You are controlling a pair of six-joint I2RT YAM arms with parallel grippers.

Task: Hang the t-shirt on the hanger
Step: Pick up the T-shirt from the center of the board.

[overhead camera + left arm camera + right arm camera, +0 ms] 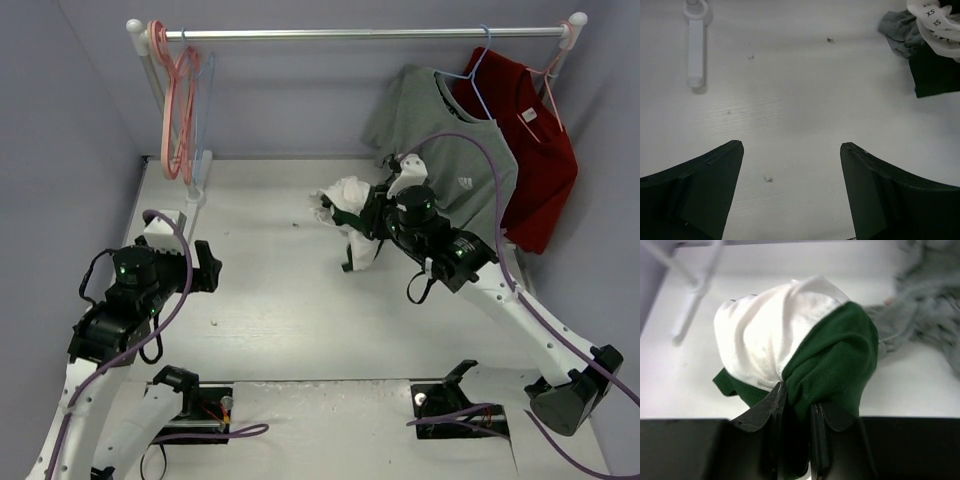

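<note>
Right gripper (795,407) is clamping the bunched off-white and dark green t-shirt (790,340) between closed fingers. The bundle is sitting over the far middle of the white worktop (280,300), beside the hanging grey t-shirt (440,130). Left gripper (792,150) is hovering with jaws spread, well apart. Only the left wrist view is showing a white strip (935,17) reading "XS", repeated.
</note>
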